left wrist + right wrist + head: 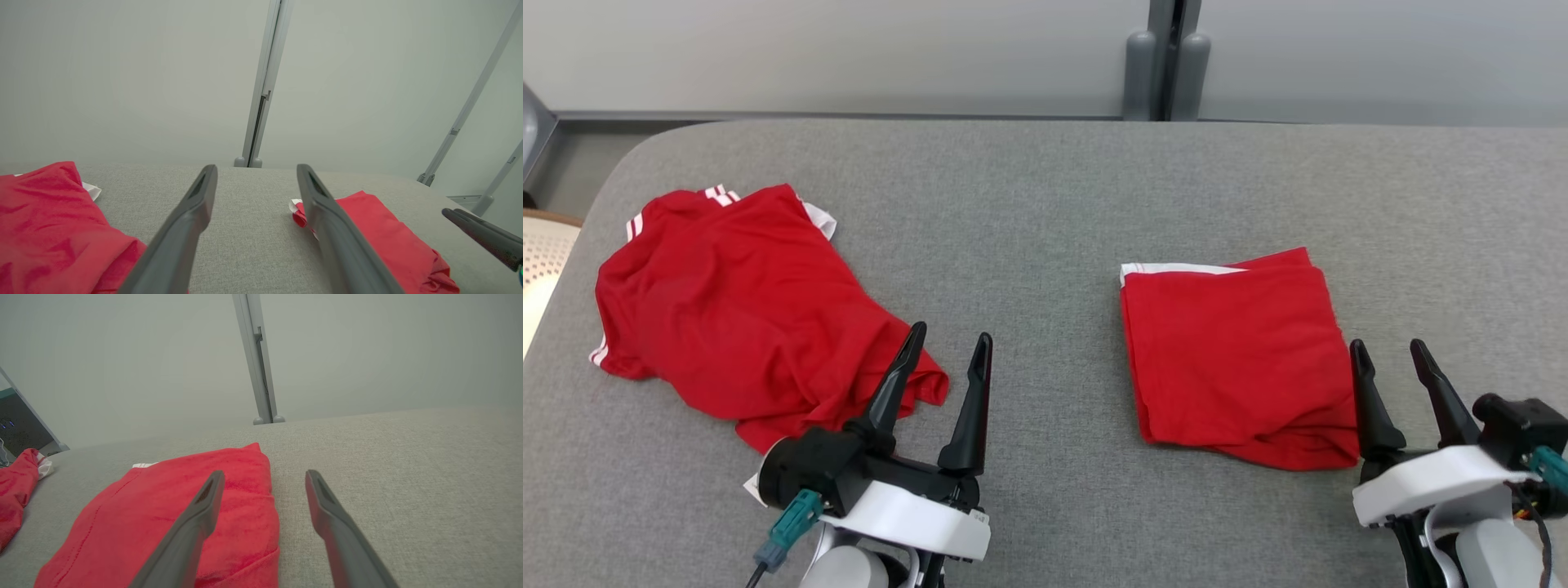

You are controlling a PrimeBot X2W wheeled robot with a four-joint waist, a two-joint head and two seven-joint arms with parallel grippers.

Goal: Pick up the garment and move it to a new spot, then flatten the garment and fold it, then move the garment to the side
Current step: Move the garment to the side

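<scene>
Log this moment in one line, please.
left fingers: open, empty | right fingers: open, empty | crumpled garment: left | folded garment: right

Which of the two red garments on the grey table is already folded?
The right-hand garment, beside the right gripper: a neat squared stack with a white edge. The left-hand garment lies loose and rumpled.

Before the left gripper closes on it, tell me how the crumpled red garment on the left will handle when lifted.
The crumpled red garment will likely be floppy: it lies in soft wrinkles, so it should droop from any pinch point. It looks thin, so it is probably light. On the textured grey table, a push would probably bunch it rather than slide it.
</scene>
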